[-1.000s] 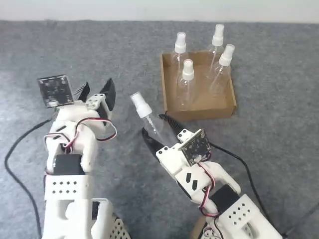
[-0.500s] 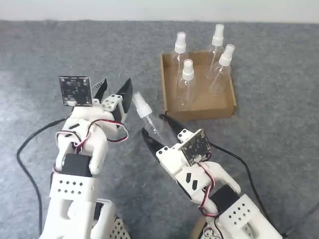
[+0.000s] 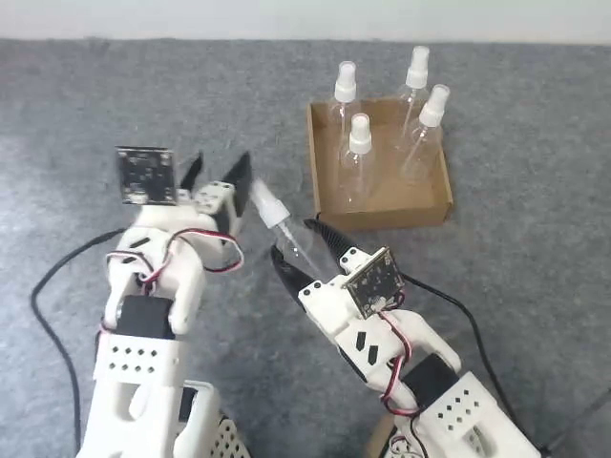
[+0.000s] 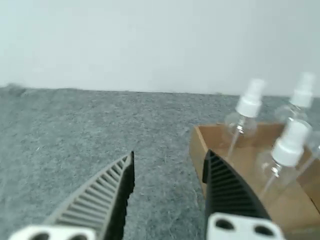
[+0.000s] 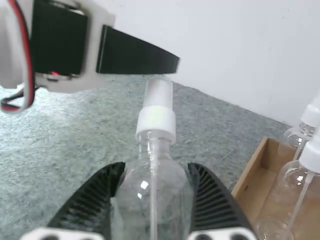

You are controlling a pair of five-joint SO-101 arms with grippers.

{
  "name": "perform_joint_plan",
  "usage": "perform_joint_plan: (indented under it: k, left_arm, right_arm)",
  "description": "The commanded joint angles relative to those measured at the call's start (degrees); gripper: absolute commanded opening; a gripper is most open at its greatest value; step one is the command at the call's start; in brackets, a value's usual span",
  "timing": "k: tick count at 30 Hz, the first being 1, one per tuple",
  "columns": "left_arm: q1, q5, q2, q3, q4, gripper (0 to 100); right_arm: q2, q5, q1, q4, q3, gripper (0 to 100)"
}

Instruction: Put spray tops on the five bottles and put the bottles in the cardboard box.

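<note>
A clear bottle [image 3: 288, 239] with a white spray top [image 3: 268, 201] stands tilted in front of the cardboard box [image 3: 382, 218]. My right gripper [image 3: 298, 256] is shut on its body; the right wrist view shows the bottle [image 5: 150, 192] pressed between both fingers [image 5: 95, 197]. My left gripper [image 3: 218, 166] is open, just left of the spray top, one finger close beside it. In the right wrist view that finger [image 5: 137, 57] hangs right over the spray top [image 5: 157, 112]. Several capped bottles [image 3: 358, 162] stand in the box.
Grey felt covers the table [image 3: 535, 248]. The box [image 4: 199, 145] sits back right of the left gripper [image 4: 167, 172], its near wall low. A black cable [image 3: 43, 277] trails left of the left arm. Open felt lies far left and right of the box.
The left arm has swung right, bringing its open gripper up beside the held bottle's spray top. The right arm and its bottle have stayed put.
</note>
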Motion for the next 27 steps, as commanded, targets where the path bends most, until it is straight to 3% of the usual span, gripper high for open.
perform_joint_plan:
  k: [1,14,27]
  left_arm:
    - [-6.0,4.2,-1.1,-2.6,-1.8,21]
    - [1.7,-3.3,-1.1,-0.1,-1.6,21]
    - [3.2,-3.6,-1.6,-0.3,1.2,21]
  right_arm:
    - [-1.5,0.9,-0.5,0.0,-2.4,0.6]
    - [-1.5,0.9,-0.5,0.0,-2.4,0.6]
    - [-1.3,0.9,-0.5,0.0,-2.4,0.6]
